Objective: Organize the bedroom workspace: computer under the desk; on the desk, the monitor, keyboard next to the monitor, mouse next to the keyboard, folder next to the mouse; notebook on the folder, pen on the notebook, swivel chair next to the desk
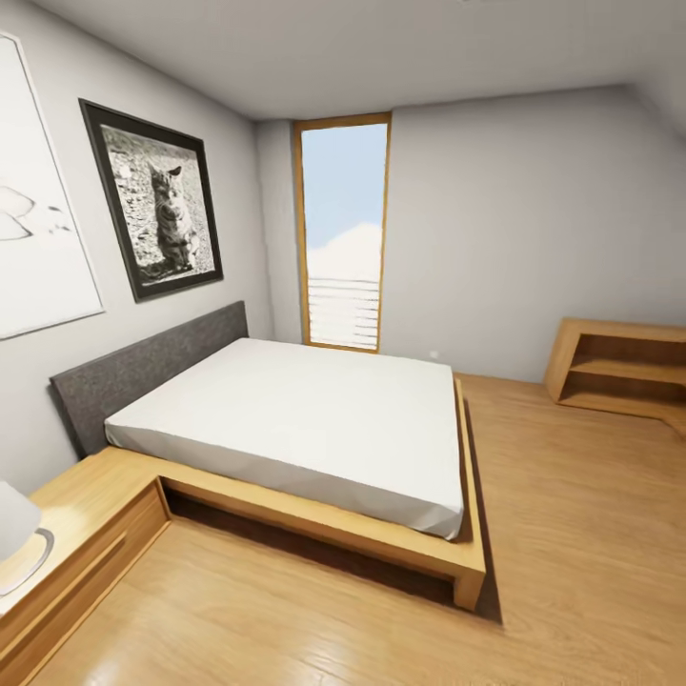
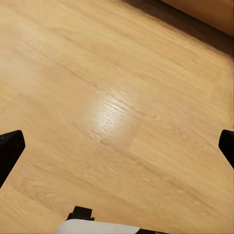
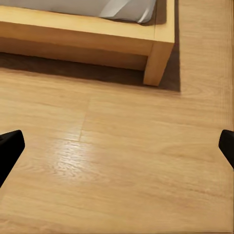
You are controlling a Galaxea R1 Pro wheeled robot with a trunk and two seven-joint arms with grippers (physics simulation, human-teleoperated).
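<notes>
Bedroom ahead holds a bed (image 1: pixel 314 419), a wood shelf (image 1: pixel 619 367) and a tall window (image 1: pixel 345 233); no desk, chair or computer appears from here. Left tool (image 2: pixel 117 146) and right tool (image 3: pixel 117 146) hang wide and empty over the floor (image 2: pixel 112 107). Best to turn the base slowly until the workspace appears.
</notes>
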